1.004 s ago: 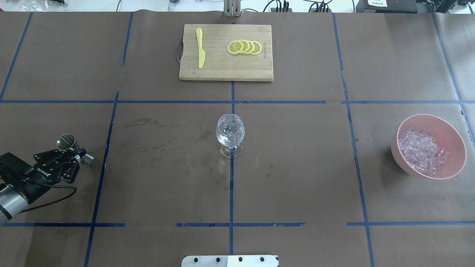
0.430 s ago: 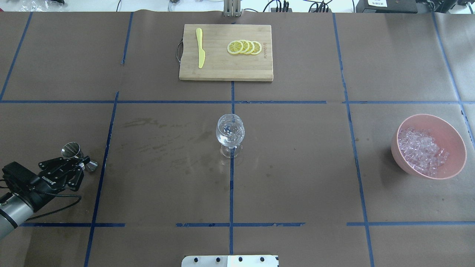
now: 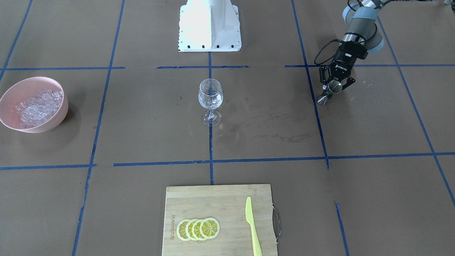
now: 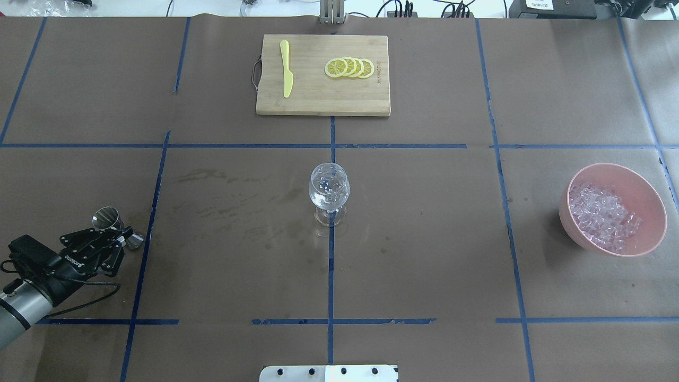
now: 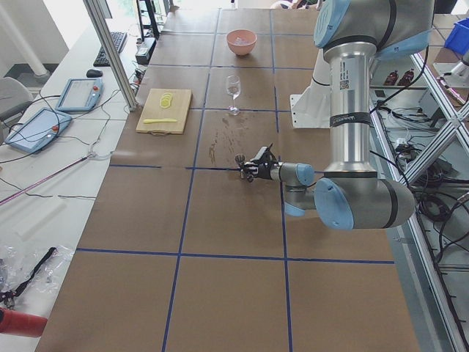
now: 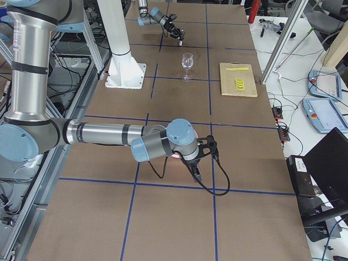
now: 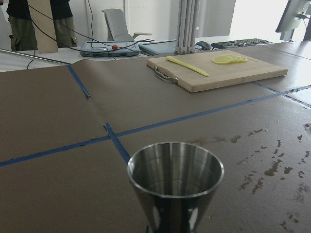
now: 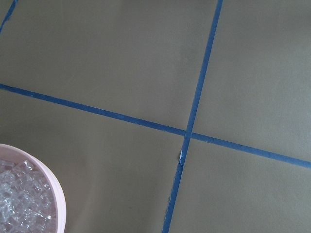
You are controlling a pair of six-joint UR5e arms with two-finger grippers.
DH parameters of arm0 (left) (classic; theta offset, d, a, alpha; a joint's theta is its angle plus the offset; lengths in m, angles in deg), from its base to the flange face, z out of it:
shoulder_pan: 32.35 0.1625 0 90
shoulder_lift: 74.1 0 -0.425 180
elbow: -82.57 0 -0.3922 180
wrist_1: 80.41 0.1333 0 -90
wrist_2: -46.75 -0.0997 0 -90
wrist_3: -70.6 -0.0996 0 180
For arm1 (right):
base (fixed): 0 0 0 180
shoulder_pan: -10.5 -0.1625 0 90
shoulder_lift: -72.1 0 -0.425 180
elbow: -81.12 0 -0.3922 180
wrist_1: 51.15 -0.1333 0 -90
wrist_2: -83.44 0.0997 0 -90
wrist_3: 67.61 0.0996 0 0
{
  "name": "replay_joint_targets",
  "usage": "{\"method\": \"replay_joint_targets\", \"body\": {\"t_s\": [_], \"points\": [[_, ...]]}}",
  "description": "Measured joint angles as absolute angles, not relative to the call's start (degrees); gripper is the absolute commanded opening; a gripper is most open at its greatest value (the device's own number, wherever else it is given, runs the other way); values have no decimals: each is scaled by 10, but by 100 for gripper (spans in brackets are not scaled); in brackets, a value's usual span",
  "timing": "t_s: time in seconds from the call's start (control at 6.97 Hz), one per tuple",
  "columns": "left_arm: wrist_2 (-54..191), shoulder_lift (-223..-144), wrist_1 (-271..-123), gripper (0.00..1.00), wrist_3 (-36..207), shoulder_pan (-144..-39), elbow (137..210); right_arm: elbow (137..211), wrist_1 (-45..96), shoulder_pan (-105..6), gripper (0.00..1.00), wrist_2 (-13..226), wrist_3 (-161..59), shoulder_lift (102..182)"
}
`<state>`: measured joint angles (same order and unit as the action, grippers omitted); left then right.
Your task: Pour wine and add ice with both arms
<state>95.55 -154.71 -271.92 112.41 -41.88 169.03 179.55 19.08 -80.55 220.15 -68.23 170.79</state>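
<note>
Well to the left of the wine glass [image 4: 329, 192] and nearer the robot, the left end effector [image 4: 120, 238] is clenched around the waist of a steel measuring cup [image 4: 106, 218], low at the brown worktop [image 4: 424, 265]. The glass stands upright mid-worktop. Well to its right a pink bowl [image 4: 648, 204] holds the ice [image 4: 602, 215], with the right end effector [image 6: 205, 147] near that bowl, wide open and empty. Beyond the glass lies a wooden board [image 4: 313, 101] carrying lemon slices [image 4: 350, 68] and a yellow knife [image 4: 286, 69].
</note>
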Motion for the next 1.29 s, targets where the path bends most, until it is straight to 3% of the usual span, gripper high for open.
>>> {"method": "replay_joint_targets", "body": {"t_s": [0.14, 0.29, 0.57, 0.72, 1.29], "points": [[955, -1547, -2719, 18, 1124, -418, 1690, 1796, 191, -805, 100, 2202, -682, 1708], [956, -1548, -2719, 36, 1124, -417, 1690, 1796, 191, -805, 100, 2202, -682, 1707], [956, -1548, -2719, 93, 1124, -417, 1690, 1796, 191, -805, 100, 2202, -682, 1707], [952, -1548, -2719, 100, 1124, -417, 1690, 1796, 191, -806, 100, 2202, -682, 1708], [906, -1543, -2721, 100, 1122, -419, 1717, 1799, 191, -806, 100, 2202, -681, 1708]]}}
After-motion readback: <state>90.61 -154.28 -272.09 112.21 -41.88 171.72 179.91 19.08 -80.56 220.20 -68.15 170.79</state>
